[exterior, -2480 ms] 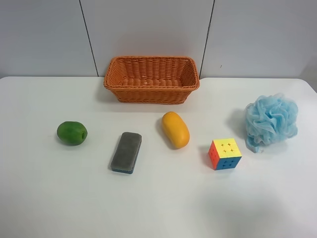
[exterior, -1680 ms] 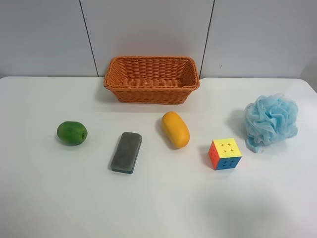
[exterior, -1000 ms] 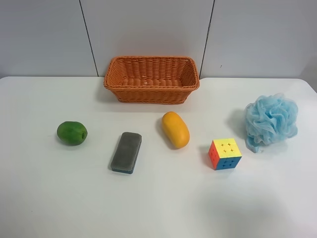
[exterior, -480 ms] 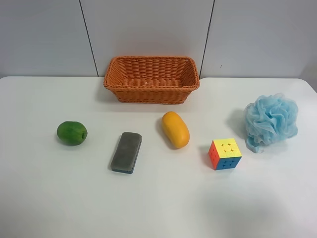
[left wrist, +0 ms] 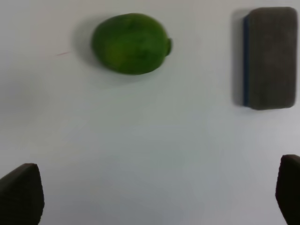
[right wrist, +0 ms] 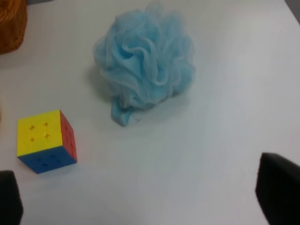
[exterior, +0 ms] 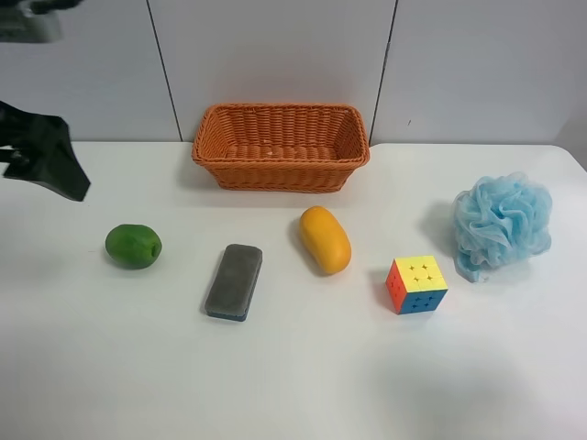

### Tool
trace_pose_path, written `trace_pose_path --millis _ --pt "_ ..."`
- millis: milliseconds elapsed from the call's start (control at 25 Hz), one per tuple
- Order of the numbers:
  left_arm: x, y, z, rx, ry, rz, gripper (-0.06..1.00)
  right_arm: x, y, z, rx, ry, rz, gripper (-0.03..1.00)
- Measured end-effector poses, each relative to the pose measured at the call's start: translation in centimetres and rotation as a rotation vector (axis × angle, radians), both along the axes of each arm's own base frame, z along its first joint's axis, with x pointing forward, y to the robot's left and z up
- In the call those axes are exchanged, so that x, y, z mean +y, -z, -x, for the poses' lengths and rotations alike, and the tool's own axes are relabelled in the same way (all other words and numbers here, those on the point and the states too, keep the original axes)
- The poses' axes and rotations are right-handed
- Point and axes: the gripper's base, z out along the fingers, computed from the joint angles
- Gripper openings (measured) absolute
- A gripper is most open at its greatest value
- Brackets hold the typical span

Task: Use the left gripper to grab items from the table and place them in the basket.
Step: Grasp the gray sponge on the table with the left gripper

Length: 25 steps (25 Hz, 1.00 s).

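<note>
The left gripper (exterior: 50, 160) has come in at the exterior high view's left edge, above the white table (exterior: 293, 367) and up-left of the green fruit (exterior: 133, 246). In the left wrist view its fingers stand wide apart and empty (left wrist: 154, 197), with the green fruit (left wrist: 130, 43) and the grey block with a blue base (left wrist: 271, 57) ahead. The block (exterior: 234, 281), the mango (exterior: 325, 239), the puzzle cube (exterior: 416, 284) and the blue pouf (exterior: 503, 223) lie on the table. The orange basket (exterior: 280, 147) stands empty at the back. The right gripper (right wrist: 145, 197) is open above the table, near the cube (right wrist: 44, 140) and the pouf (right wrist: 145, 61).
Grey wall panels rise behind the table's far edge. The basket's corner (right wrist: 9, 23) shows at the edge of the right wrist view. The items lie spaced apart in a loose row in front of the basket.
The left arm and gripper have entered the exterior high view at the upper left; before, no arm showed. The items and the basket have not moved.
</note>
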Motion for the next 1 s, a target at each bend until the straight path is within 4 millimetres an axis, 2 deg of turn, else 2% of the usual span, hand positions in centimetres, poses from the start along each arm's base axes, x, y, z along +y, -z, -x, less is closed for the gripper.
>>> trace_pose_path --millis 240,480,720,1000 --pt "-4.6 3.2 -1.5 0.067 0.028 -0.011 0.99 0.0 0.0 0.0 0.000 0.000 0.000 0.99" --pt "-7.7 6.8 -2.8 0.126 0.019 -0.012 0.99 0.0 0.0 0.0 0.000 0.000 0.000 0.99" --pt "-9.6 10.1 -4.2 0.144 0.002 0.001 0.99 0.0 0.0 0.0 0.000 0.000 0.000 0.99" --pt "-10.8 14.2 -5.5 0.205 -0.029 0.009 0.99 0.0 0.0 0.0 0.000 0.000 0.000 0.99"
